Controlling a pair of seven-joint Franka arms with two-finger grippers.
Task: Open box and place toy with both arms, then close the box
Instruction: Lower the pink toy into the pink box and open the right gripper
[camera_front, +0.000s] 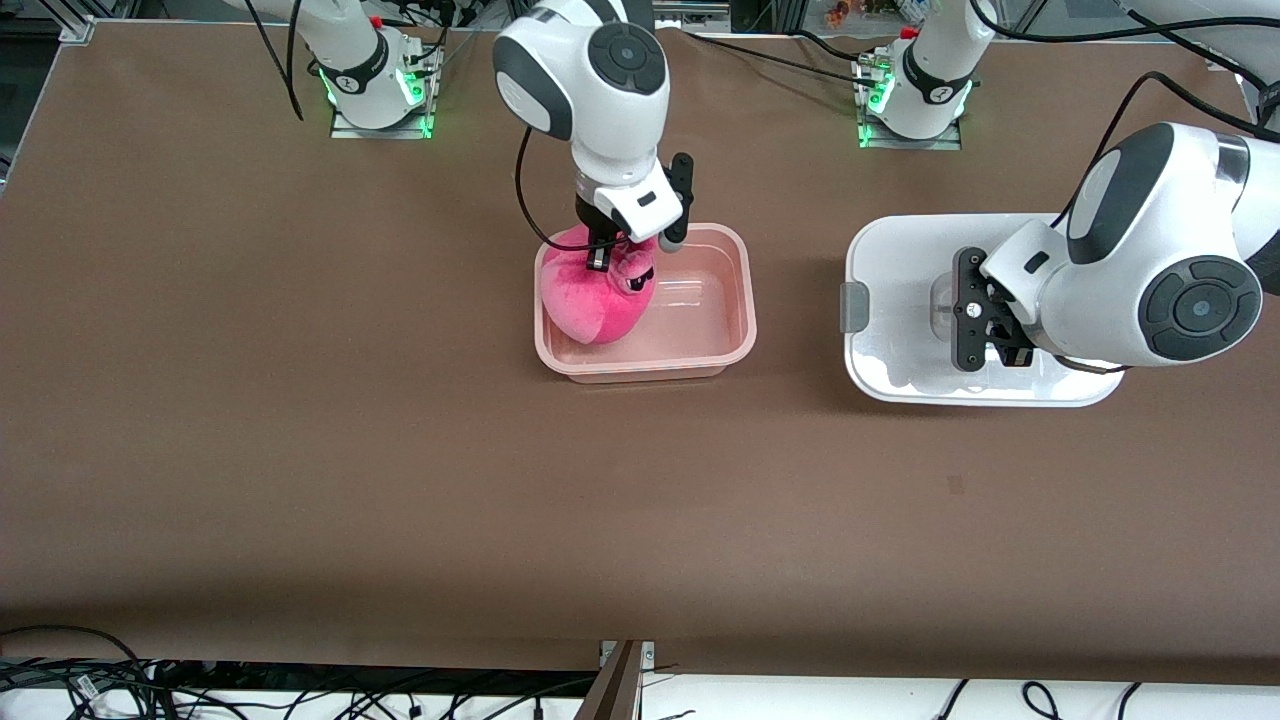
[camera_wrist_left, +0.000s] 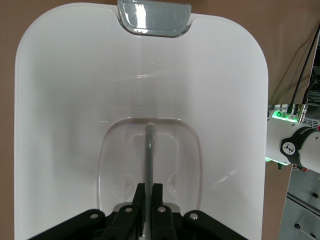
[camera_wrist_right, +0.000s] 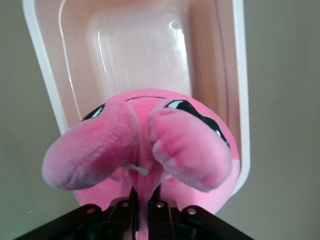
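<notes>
Pink toy (camera_front: 592, 300) hangs from the right gripper (camera_front: 607, 250), whose jaws are squeezed tight on its fluff. It hangs above the open box (camera_front: 735, 345), at the 9 o'clock end of the tub. At 3 o'clock from the tub, the white lid (camera_front: 900, 260) is held up over the brown table (camera_front: 300, 400). The left gripper (camera_front: 990, 335) has hold of the lid, jaws pinched narrow on its middle handle (camera_wrist_left: 149, 150).
</notes>
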